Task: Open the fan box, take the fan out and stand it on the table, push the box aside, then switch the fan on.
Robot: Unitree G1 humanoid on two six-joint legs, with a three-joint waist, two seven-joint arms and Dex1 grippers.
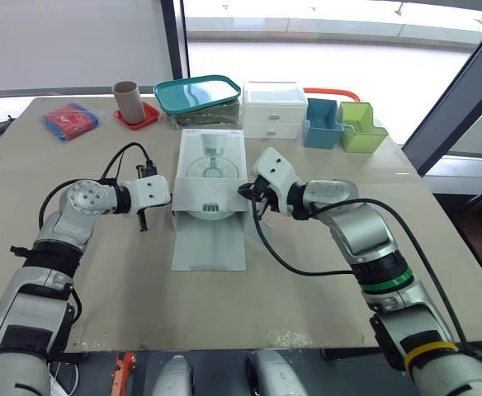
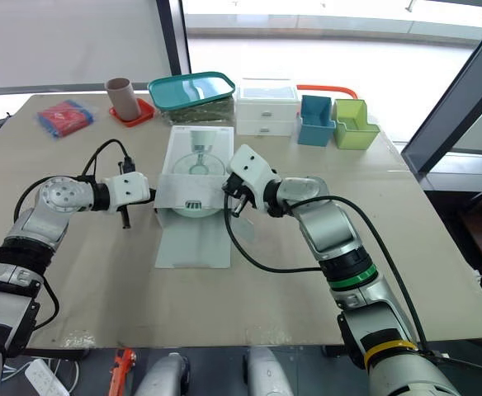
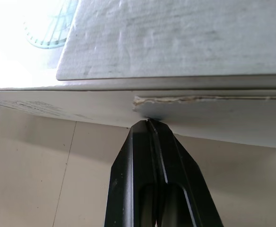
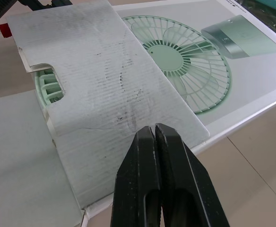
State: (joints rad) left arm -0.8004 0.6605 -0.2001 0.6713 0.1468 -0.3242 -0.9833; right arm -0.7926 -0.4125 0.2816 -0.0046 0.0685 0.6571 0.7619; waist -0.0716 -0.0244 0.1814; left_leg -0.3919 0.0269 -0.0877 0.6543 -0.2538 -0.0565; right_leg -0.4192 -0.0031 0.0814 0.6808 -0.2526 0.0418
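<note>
The white fan box [image 1: 212, 161] lies flat at the table's middle, a green fan printed on its top. Its long front flap [image 1: 210, 241] lies open on the table towards me. A grey inner flap [image 4: 105, 80] slants over the opening, and the green fan [image 4: 47, 86] shows through its notch. My left gripper [image 3: 150, 124] is shut at the box's left side, its tip against a torn side flap [image 3: 204, 111]. My right gripper [image 4: 152, 128] is shut with nothing in it. It hovers just above the inner flap at the box's right front corner [image 1: 253, 198].
Along the far edge stand a brown cup on a red coaster [image 1: 129, 102], a teal-lidded container [image 1: 198, 95], a white drawer unit [image 1: 272, 109], a blue bin [image 1: 321, 124] and a green bin [image 1: 360, 127]. A red and blue packet [image 1: 70, 120] lies far left.
</note>
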